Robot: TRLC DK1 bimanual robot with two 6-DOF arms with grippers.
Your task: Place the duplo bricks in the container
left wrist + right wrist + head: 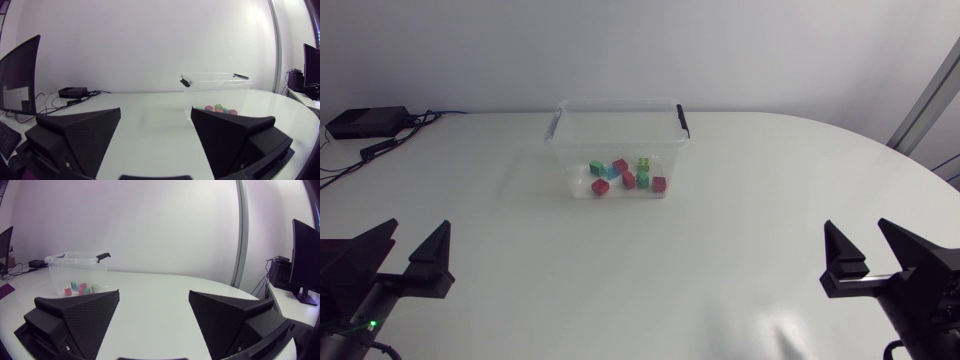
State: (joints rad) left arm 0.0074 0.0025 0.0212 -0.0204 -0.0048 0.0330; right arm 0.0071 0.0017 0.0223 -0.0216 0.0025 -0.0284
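Glossy clear plastic container (600, 135) — smooth plastic bricks (629, 179); white, smooth, faintly sheened table (620, 270); left gripper (417, 230) and right gripper (857, 226) — matt black, finely textured.

A see-through container (618, 106) with black handles stands on the far middle of the white counter (620, 280). Small duplo bricks (629, 179) lie inside it in red, green and blue. There may be eight, but they are too small to count well. The left fingers (432, 265) sit at the near left corner, spread apart, with nothing between them. The right fingers (842, 265) sit at the near right, spread apart too. A black box (365, 122) with cables lies at the far left.
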